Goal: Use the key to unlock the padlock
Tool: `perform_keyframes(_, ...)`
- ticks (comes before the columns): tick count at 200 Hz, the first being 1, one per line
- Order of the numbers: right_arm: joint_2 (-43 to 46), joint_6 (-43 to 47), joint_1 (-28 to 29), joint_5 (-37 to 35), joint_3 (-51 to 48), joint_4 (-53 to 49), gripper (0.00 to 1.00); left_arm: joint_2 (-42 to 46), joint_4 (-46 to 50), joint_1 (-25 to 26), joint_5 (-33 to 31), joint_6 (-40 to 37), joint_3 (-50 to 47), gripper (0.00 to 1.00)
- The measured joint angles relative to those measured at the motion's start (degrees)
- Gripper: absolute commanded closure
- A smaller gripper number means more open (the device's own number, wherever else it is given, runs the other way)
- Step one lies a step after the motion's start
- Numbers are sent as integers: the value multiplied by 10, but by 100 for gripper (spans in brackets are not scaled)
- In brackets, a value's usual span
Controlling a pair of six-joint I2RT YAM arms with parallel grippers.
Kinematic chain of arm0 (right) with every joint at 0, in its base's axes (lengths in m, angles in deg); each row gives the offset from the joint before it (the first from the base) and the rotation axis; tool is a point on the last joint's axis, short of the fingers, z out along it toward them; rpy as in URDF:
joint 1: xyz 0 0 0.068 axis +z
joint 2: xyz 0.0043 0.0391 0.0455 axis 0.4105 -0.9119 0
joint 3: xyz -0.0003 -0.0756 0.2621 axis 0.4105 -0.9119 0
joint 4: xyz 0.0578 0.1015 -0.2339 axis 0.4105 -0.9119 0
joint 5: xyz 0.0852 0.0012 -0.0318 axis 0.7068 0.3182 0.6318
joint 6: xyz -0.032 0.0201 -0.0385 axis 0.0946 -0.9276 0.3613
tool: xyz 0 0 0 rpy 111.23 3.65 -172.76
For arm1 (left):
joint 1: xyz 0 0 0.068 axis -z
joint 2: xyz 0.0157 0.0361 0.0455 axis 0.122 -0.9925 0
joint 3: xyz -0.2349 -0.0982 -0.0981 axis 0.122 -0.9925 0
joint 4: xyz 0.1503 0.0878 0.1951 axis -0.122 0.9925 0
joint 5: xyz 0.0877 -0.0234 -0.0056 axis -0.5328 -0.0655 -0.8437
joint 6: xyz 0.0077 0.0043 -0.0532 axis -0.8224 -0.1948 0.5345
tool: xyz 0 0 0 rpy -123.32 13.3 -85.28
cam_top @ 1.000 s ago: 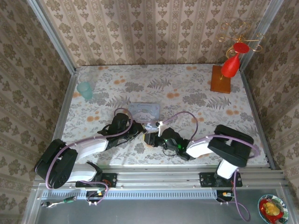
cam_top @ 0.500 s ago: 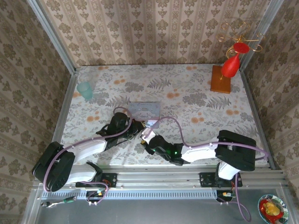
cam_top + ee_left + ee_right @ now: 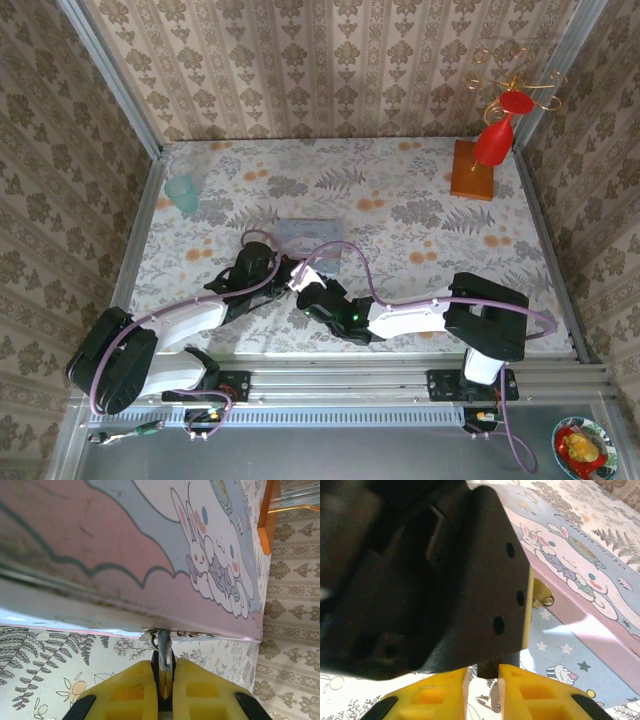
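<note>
Shifted left since earlier, right gripper (image 3: 482,676), jaws narrow, hold unclear, left gripper (image 3: 164,671) clamped on padlock (image 3: 163,650) at tin (image 3: 125,545) edge.

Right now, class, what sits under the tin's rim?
A thin metal piece, pinched by the left gripper, meets the rim of the tin. Yellow fingers cover its lower end.

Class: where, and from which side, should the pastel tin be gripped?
Likely across its short span at the right end, from above: the tin lies flat, long sides parallel; left end effector and right end effector crowd its near edge.
</note>
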Motion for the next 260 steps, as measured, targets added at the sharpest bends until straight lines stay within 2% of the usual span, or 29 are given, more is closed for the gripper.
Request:
perform_keyframes(44,-2,-3,-2,0,-16,24,70,10,4,-2,0,0,-3,100)
perform_keyframes(79,34,-3,-29,93,-146,137,71,23,3,-7,1,0,-3,100)
perform_keyframes(102,36,12,-35,110,-186,177,71,24,3,-7,2,0,-3,100)
perform_keyframes(173,16,72,-31,95,-186,326,71,24,4,-7,5,1,-3,100)
perform_keyframes(206,-20,91,-31,72,-181,344,76,25,3,-2,6,1,-3,100)
perform_keyframes(260,-32,102,-31,45,-170,353,76,25,1,5,8,1,-3,100)
